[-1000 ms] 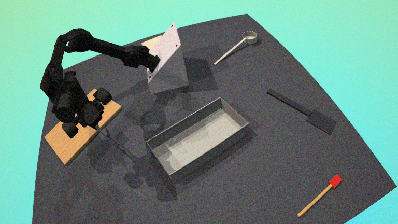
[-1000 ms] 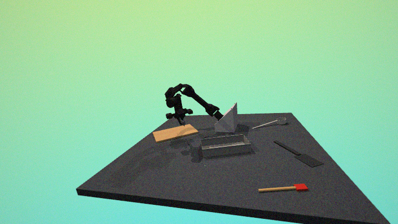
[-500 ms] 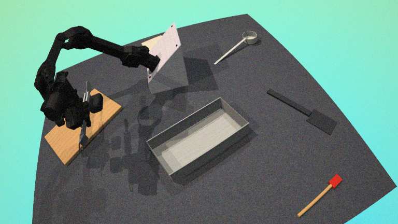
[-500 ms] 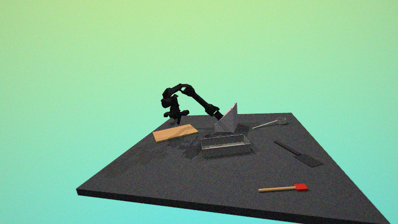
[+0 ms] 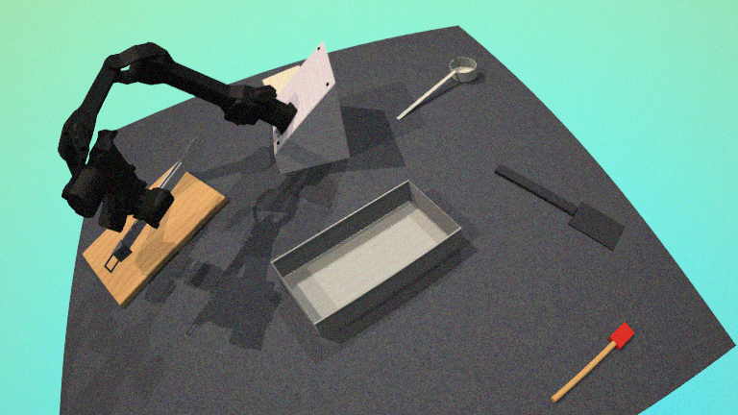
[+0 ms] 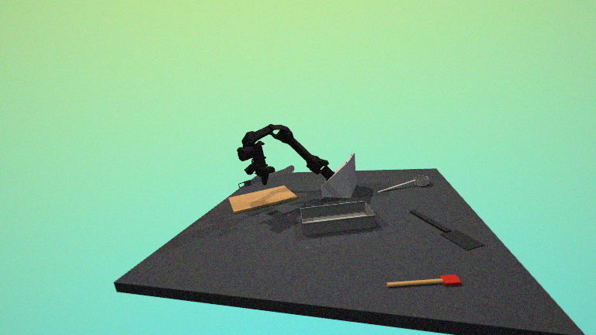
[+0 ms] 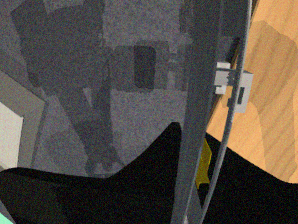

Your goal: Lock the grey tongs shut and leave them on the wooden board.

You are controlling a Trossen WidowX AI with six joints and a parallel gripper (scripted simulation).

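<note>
- Above the wooden board (image 5: 198, 206) (image 6: 262, 199) (image 7: 275, 65), the gripper (image 5: 137, 223) (image 6: 265, 181) pinches the grey tongs (image 5: 170, 175) (image 6: 285, 170) (image 7: 200, 100).
- Best lowered level, over the board's middle, released only once the board bears them.

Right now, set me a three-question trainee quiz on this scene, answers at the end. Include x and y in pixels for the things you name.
1. True or false: the wooden board (image 5: 196, 206) (image 6: 250, 203) (image 7: 270, 55) lies flat on the table.
2. Fill the gap: the brush (image 5: 585, 369) (image 6: 417, 282) with a wooden handle has a ____ head.
3. Which does the gripper (image 5: 136, 219) (image 6: 265, 182) (image 7: 181, 129) hold?
a) the ladle
b) the tongs (image 5: 170, 175) (image 6: 283, 170) (image 7: 197, 100)
c) the spatula

Key: 1 true; 2 red; 3 b
</note>
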